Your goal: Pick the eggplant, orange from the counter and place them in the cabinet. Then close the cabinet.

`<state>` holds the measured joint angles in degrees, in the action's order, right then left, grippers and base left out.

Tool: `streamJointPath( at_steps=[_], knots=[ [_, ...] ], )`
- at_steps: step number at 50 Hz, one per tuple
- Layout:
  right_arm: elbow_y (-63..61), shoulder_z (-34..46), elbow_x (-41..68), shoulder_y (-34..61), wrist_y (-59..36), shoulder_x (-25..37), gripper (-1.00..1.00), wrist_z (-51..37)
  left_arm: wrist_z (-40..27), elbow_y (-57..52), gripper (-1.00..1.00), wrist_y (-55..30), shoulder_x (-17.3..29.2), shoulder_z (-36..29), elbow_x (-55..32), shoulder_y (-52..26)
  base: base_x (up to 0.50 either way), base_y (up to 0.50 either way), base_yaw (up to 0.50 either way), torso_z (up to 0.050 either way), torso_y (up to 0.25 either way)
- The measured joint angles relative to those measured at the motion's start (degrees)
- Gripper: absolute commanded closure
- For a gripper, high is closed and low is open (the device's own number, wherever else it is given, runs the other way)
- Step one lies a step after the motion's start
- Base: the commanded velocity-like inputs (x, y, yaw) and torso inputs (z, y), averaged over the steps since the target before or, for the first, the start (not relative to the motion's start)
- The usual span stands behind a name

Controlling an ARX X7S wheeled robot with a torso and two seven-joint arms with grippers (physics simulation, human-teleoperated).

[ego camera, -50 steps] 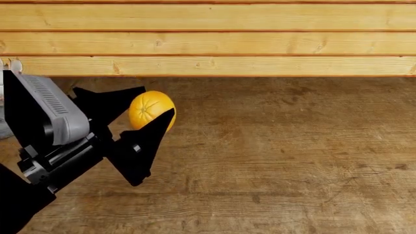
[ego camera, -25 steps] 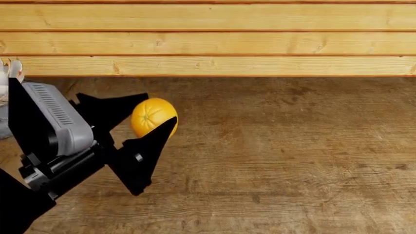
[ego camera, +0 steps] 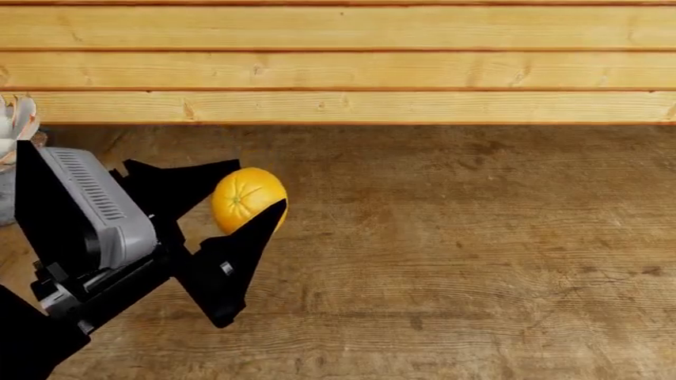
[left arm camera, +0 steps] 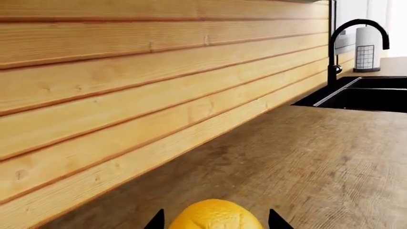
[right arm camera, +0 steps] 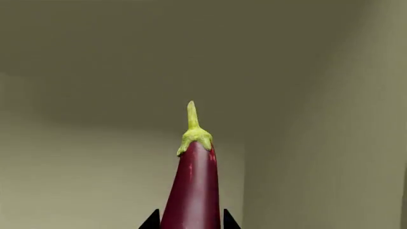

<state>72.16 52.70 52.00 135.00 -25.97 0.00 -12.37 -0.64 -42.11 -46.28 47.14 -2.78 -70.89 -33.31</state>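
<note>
My left gripper (ego camera: 259,186) is shut on the round yellow-orange orange (ego camera: 246,198) and holds it over the left part of the brown wooden counter (ego camera: 476,237). In the left wrist view the orange (left arm camera: 215,215) sits between the two black fingertips (left arm camera: 277,222). My right gripper (right arm camera: 188,223) is shut on the glossy dark-purple eggplant (right arm camera: 194,181), whose green stem tip points away from the camera. Plain beige inner walls (right arm camera: 95,71), apparently the cabinet's inside, lie behind it. The right gripper does not show in the head view.
The pale wood-plank wall (ego camera: 338,63) runs along the back of the counter. A black sink (left arm camera: 362,93) with a black faucet (left arm camera: 337,43) and a white canister (left arm camera: 369,47) lie further along the counter. A pale object (ego camera: 13,127) stands at the head view's left edge.
My left gripper with the orange in it has shifted slightly lower in the head view. The counter and wall look the same.
</note>
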Motion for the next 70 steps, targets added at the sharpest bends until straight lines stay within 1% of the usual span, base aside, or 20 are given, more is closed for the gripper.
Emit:
streamJointPath(
  at_steps=[11, 12, 20, 25, 32, 38, 41, 45, 50, 54, 61, 70],
  knots=[
    [0.1, 2.4, 1.6, 0.0, -0.8, 0.0, 1.00, -0.2, 1.2, -1.1, 1.00, 2.5, -0.3, -0.6, 6.2, 1.8, 0.00, 0.00, 0.00, 0.000, 0.000],
    [0.0, 2.6, 1.8, 0.0, -1.0, 0.0, -1.00, -0.3, 1.3, -1.2, 1.00, 2.7, -0.3, -0.6, 6.7, 2.0, 0.00, 0.00, 0.00, 0.000, 0.000],
    [-0.2, 3.0, 2.7, 0.0, -2.6, 0.0, -1.00, -1.1, 2.2, -1.8, 1.00, 4.1, -0.3, -0.8, 9.4, 3.3, 0.00, 0.00, 0.00, 0.000, 0.000],
    [-0.1, 4.8, 4.4, 0.0, -2.5, 0.0, -1.00, -1.7, 2.6, -2.1, 1.00, 4.7, -0.1, -0.8, 10.3, 4.0, 0.00, 0.00, 0.00, 0.000, 0.000],
    [0.1, 8.0, 7.5, 0.0, -1.1, 0.0, -1.00, -2.4, 3.1, -2.6, 1.00, 5.3, 0.2, -0.8, 11.0, 4.8, 0.00, 0.00, 0.00, 0.000, 0.000],
    [0.2, 7.8, 7.6, -0.2, 1.8, 0.0, -1.00, -2.7, 3.3, -2.9, 1.00, 5.6, 0.5, -0.7, 11.1, 5.2, 0.00, 0.00, 0.00, 0.000, 0.000],
    [-0.2, 6.0, 4.6, -0.2, 4.1, 0.0, -1.00, -2.5, 3.3, -3.1, 1.00, 5.7, 0.6, -0.7, 11.1, 5.2, 0.00, 0.00, 0.00, 0.000, 0.000],
    [-2.1, 0.6, -1.9, -0.2, 6.5, 0.0, -1.00, -1.6, 3.3, -3.2, 1.00, 5.7, 0.7, -0.6, 11.1, 5.3, 0.00, 0.00, 0.00, 0.000, 0.000],
    [-5.7, -6.6, -9.0, -0.1, 7.4, 0.0, -1.00, 0.1, 3.3, -3.2, 1.00, 5.9, 0.7, -0.6, 11.2, 5.4, 0.00, 0.00, 0.00, 0.000, 0.000],
    [-8.8, -10.7, -12.2, -0.1, 7.2, 0.1, -1.00, 1.4, 3.4, -3.1, 1.00, 6.1, 0.7, -0.7, 11.3, 5.5, 0.00, 0.00, 0.00, 0.000, 0.000],
    [-19.3, -15.9, -12.8, -2.3, 3.4, 1.8, -1.00, 1.0, 3.6, -2.9, 1.00, 6.5, 0.7, -0.6, 11.6, 6.0, 0.00, 0.00, 0.00, 0.000, 0.000],
    [-37.5, -21.4, -8.2, -7.2, -4.9, 6.3, -1.00, -3.6, 3.6, -2.6, 1.00, 6.7, 0.6, -0.6, 11.8, 6.1, 0.00, 0.00, 0.00, 0.000, 0.000]
  ],
)
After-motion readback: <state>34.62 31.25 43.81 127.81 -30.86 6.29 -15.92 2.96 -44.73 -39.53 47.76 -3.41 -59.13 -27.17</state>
